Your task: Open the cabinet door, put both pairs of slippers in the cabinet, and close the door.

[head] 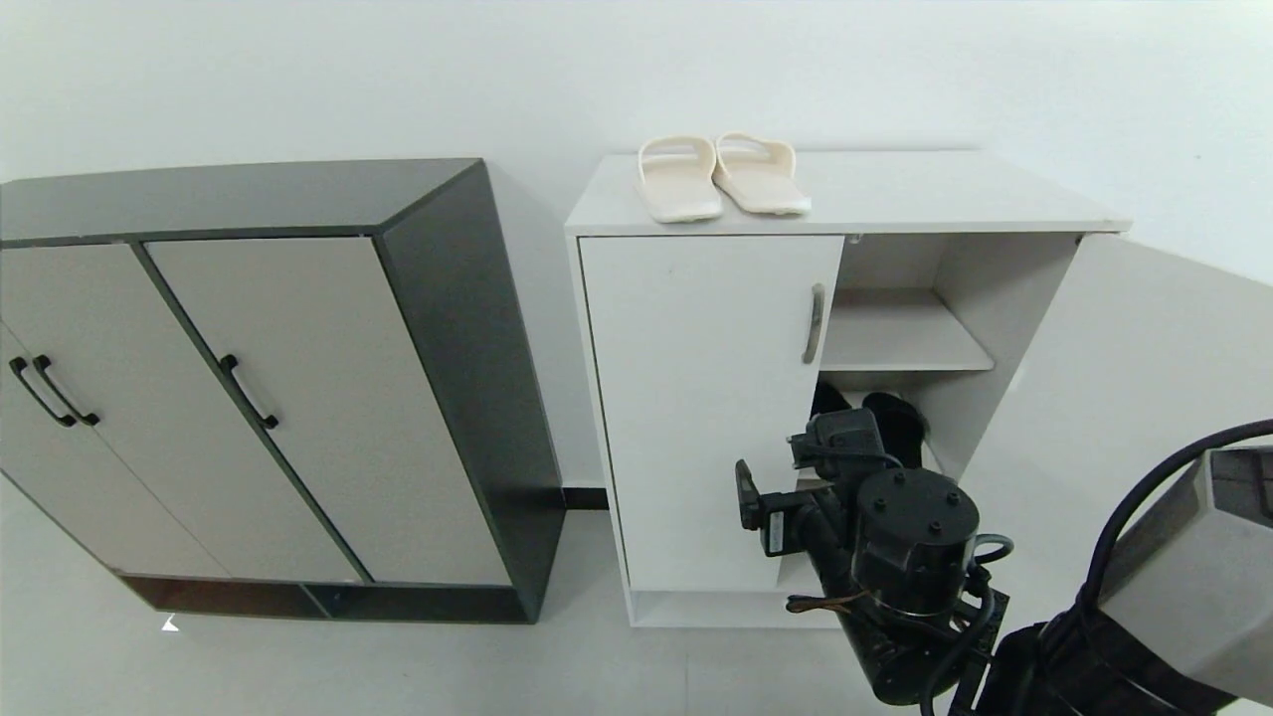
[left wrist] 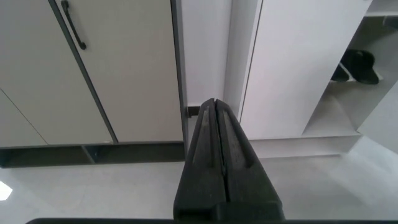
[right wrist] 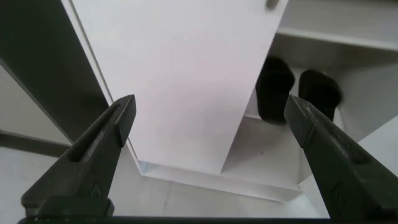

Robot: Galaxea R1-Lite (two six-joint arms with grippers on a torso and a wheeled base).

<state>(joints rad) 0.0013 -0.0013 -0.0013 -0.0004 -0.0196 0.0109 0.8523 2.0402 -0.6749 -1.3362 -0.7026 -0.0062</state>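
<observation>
Currently, the pair of cream-coloured rubber slippers [head: 721, 177] is lying on top of the white wooden cabinet [head: 895, 194], at its front edge toward the left corner. The pair of black slippers [head: 900, 423] is sitting on the bottom shelf of the cabinet's right compartment, which is standing open. The right gripper [right wrist: 210, 106] is hovering before that compartment, fingers spread wide, holding nothing. The left gripper [left wrist: 216, 109] is hanging low beside the cabinet, fingers pressed together, empty.

White cabinet [head: 895, 194], centre right of the frame: left door [head: 706, 398] shut, right side open. Cream slippers [head: 721, 177] lie side by side on top. Black slippers [head: 900, 418] rest inside on the lower shelf.
</observation>
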